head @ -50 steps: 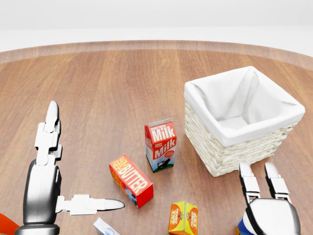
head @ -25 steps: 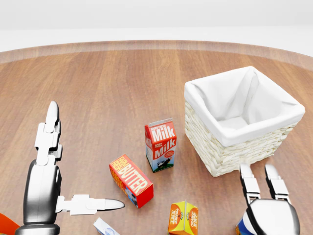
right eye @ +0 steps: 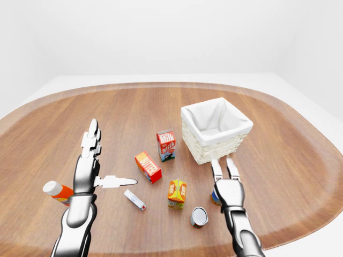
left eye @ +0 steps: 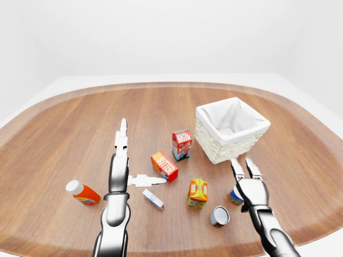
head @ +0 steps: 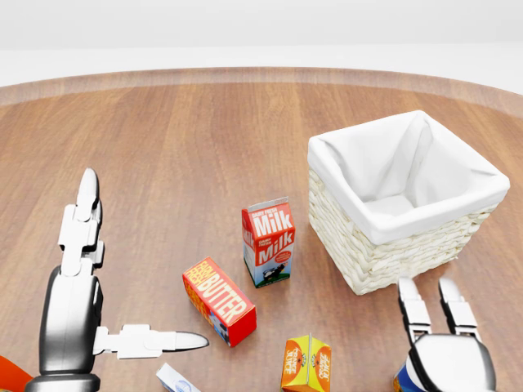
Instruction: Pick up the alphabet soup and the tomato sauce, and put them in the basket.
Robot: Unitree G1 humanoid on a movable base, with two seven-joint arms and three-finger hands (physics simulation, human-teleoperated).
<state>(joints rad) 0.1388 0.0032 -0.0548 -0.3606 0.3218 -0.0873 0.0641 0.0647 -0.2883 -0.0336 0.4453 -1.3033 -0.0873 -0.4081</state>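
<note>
On the wooden table point(right eye: 161, 107) a white-lined basket point(right eye: 216, 130) sits far right; the right robot hand point(right eye: 225, 172) hovers open over a can point(right eye: 215, 197) — another can point(right eye: 199, 217) lies just left.

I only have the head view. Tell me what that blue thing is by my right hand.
Observer: A can, lying on its side. The right hand is against its right side in the left-eye view, fingers straight, not closed round it.
Operator: Report any other can.
Observer: A second can lies on its side just below the first, outside your frame.
Operator: Name the orange thing in my bottom left corner.
Observer: A bottle with a white cap, lying to the left of the open left hand.
</note>
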